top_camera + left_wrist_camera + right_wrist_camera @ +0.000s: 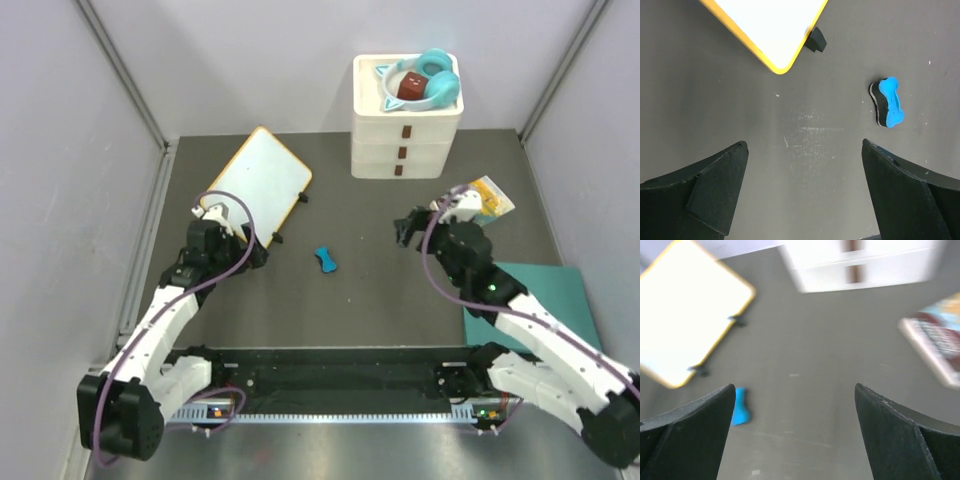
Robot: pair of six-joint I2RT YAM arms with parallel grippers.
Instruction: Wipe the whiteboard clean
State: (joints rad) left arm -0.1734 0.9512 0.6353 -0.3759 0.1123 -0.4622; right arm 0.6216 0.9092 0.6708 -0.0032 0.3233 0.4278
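Whiteboard (pixel 258 183) at the back-left of the dark table (pixel 350 300), turned on the diagonal, yellow-orange rim, face plain white. Two small black feet (pixel 286 215) show along its right-hand edge.

Left gripper (pixel 235 240) hangs just off the board's near corner, fingers spread wide, nothing between them. Left wrist view: board corner (pixel 775 25) at upper left, bare table under the gap (pixel 804 145).

Blue bone-shaped eraser (pixel 325 260) lies on the table near the board's right, apart from it and roughly between the two arms.

Right gripper (pixel 410 228) over mid-right table, fingers wide, empty. Its wrist view is blurred.

Printed packet (pixel 485 198) just behind the right arm. White drawer unit (pixel 405 130) at back, teal headphones (pixel 425 82) on top. Flat teal sheet (pixel 545 300) at the right edge
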